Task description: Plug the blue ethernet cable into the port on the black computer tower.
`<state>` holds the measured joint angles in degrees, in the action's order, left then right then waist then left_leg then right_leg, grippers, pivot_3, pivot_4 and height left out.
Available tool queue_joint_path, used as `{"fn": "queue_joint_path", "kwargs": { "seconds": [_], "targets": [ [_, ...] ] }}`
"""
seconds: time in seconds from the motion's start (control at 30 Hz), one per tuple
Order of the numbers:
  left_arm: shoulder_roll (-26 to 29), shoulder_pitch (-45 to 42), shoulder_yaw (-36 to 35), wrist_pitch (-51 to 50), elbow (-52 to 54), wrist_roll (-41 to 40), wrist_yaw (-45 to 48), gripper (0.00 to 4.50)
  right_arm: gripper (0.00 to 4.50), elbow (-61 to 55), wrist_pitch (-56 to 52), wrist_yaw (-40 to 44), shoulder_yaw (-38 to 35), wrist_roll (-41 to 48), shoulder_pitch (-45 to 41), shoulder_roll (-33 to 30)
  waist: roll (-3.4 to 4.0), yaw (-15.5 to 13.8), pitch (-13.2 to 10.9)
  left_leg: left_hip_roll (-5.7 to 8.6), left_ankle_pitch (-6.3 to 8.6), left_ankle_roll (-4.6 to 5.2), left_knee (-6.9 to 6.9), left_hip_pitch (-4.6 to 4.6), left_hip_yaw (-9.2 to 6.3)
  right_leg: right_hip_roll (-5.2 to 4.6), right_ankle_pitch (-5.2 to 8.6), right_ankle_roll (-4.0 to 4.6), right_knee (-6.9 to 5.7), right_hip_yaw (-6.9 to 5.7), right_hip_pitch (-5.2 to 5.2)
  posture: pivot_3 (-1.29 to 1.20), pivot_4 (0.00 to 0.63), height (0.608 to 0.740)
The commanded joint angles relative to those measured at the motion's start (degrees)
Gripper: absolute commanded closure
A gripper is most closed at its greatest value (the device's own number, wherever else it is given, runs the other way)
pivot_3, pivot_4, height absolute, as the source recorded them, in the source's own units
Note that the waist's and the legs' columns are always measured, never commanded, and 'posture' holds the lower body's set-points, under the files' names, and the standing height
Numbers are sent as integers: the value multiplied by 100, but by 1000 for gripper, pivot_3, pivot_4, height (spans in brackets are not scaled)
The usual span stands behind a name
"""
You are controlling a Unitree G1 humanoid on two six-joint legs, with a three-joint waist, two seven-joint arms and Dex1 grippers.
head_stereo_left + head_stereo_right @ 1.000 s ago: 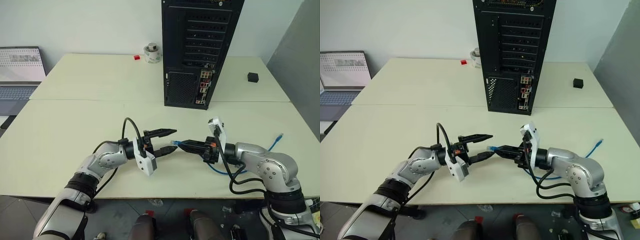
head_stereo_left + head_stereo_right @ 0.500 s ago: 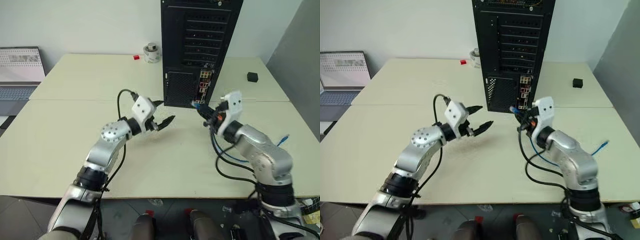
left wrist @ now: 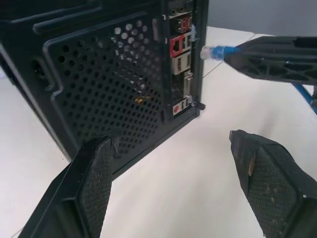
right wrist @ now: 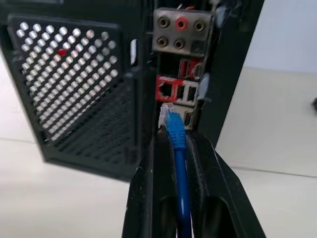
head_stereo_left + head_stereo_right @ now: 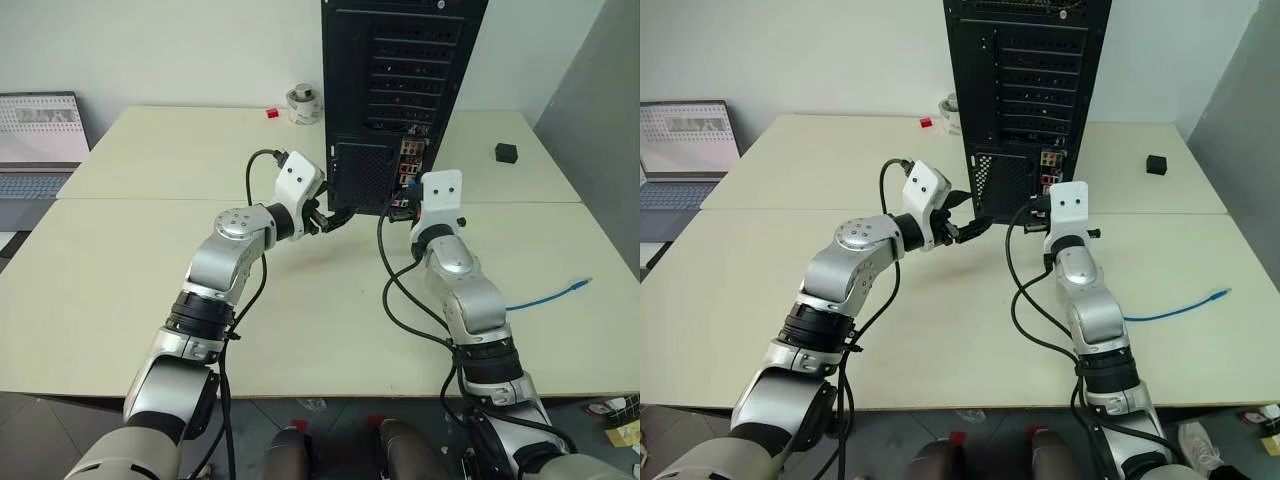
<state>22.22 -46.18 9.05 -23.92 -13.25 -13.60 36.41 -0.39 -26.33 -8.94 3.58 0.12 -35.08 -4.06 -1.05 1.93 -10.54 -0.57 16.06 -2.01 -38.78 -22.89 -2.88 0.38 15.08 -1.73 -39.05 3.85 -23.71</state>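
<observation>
Right gripper (image 4: 178, 144) clamped on thin bright-blue ethernet cable (image 4: 176, 136), plug just short of tall black computer tower (image 5: 400, 95); left gripper (image 3: 173, 183) wide open, empty. Could jam beside small red-framed port (image 4: 169, 90) through slight misalignment.

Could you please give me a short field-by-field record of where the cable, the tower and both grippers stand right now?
tower: black computer tower upright on the table, rear panel facing the robot
cable: blue ethernet cable clamped lengthwise in the right gripper, plug end forward
plug: just short of the port strip, not yet inserted
free end: lies on the table at the robot's right
left gripper: open, holding nothing, beside the vent grille
right gripper: shut on the cable
</observation>
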Motion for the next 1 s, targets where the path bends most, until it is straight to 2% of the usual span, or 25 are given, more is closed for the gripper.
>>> {"fn": "queue_joint_path", "kwargs": {
  "seconds": [0.03,0.43,1.0],
  "targets": [
    [-66,-138,2,374,-26,181,88,736,4497,16,300,-156,-15,-186,-173,148,0,0,0,0,0,0,0,0,0,0,0,0,0,0,0,0,150,740],
    [-18,-263,-128,1228,-593,377,668,736,4498,803,656,-284,-124,-311,-652,510,0,8,0,-1,0,1,1,-2,6,1,0,1,-3,6,-6,0,150,740],
    [89,-146,-334,1407,-582,384,856,736,4498,1674,1239,-461,-377,-362,-1055,645,0,59,0,-2,1,1,2,-2,5,0,-1,1,-7,7,-10,0,150,740]
  ]
}}
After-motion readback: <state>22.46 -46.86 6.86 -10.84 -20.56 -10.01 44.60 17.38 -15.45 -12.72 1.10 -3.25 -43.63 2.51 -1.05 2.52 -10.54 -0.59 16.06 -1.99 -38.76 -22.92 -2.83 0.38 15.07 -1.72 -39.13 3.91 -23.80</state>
